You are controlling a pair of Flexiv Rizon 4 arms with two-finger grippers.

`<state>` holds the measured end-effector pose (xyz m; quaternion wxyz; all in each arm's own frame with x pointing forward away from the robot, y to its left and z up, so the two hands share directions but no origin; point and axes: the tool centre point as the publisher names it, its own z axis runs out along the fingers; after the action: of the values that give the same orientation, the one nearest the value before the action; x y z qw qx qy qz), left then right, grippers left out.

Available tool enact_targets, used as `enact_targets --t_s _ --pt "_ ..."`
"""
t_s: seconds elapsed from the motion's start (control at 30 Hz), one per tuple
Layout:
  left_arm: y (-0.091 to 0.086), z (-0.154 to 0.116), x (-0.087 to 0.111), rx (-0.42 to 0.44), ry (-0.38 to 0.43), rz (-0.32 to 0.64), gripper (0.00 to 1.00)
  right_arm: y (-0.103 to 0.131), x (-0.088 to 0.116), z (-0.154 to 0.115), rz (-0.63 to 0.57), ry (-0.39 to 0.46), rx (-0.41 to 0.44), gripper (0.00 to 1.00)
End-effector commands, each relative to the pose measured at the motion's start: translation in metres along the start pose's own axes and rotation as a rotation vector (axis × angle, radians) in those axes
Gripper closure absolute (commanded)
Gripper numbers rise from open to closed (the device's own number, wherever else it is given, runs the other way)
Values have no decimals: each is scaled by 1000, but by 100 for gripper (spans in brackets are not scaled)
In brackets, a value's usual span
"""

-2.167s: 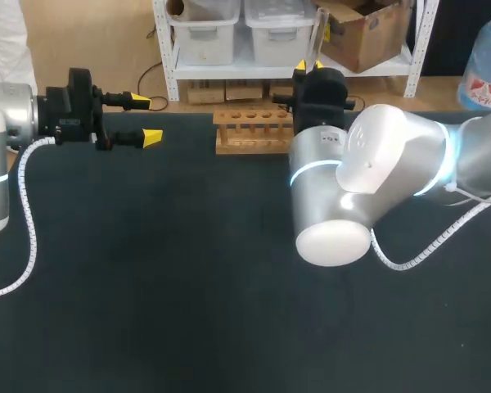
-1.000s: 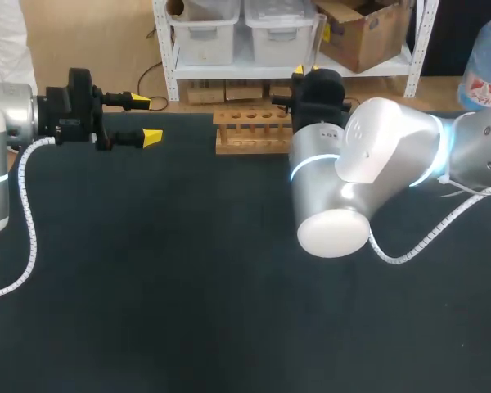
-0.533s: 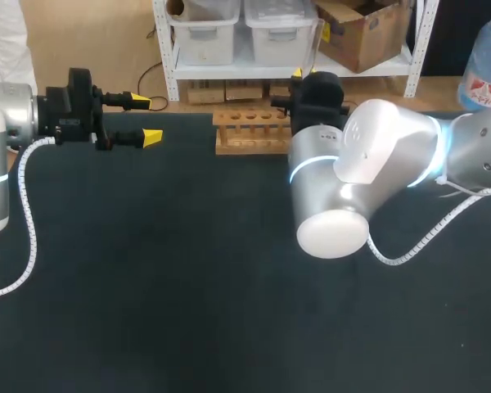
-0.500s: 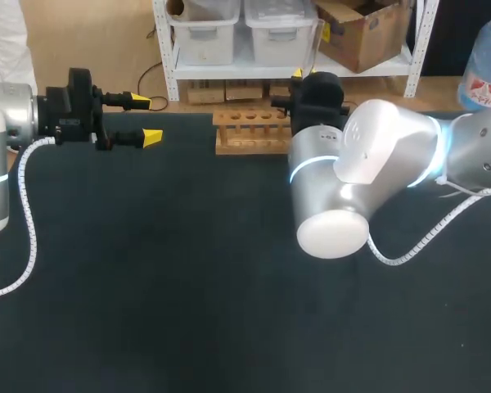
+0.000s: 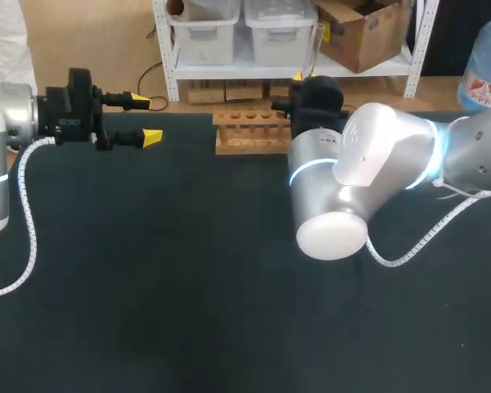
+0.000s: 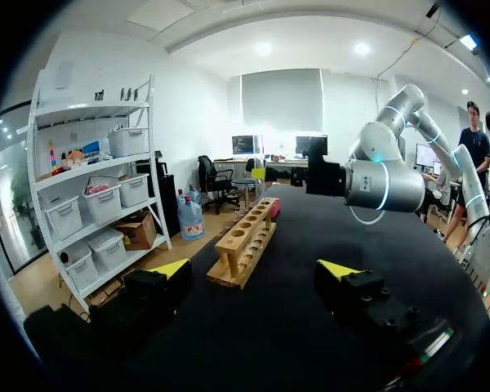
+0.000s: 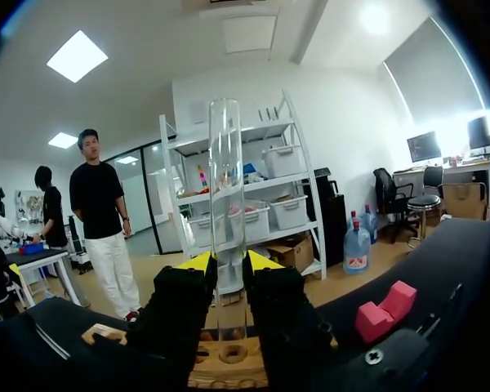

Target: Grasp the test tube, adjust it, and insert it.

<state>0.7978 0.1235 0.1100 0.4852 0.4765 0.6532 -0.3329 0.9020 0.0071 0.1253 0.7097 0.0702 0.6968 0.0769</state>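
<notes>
A clear test tube point(image 7: 226, 204) stands upright between the yellow-tipped fingers of my right gripper point(image 7: 229, 273), which is shut on its lower half. Its bottom end hangs just over a hole of the wooden rack point(image 7: 229, 363). In the head view the right gripper point(image 5: 304, 78) is at the right end of the rack point(image 5: 250, 131) at the table's far edge, with the tube point(image 5: 316, 42) rising above it. My left gripper point(image 5: 146, 119) is open and empty at the far left, pointing toward the rack point(image 6: 243, 242), which lies ahead of its fingers point(image 6: 255, 269).
A small pink block point(image 7: 384, 309) lies on the dark table point(image 5: 188, 270) beside the rack's end. My right arm's large silver elbow point(image 5: 344, 188) hangs over the table's middle right. A white cable point(image 5: 29, 221) trails from the left arm.
The right arm has eased a little to the left with the tube, toward the rack's right end. The left arm has not moved.
</notes>
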Motion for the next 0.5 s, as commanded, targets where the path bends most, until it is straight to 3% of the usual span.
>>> enact_targets --t_s 0.03,0.5 --pt "-1 0 1 -5 -5 3 0 0 4 3 5 -2 -289 100" --pt "-1 0 1 -5 -5 3 0 -5 15 0 15 20 -300 100"
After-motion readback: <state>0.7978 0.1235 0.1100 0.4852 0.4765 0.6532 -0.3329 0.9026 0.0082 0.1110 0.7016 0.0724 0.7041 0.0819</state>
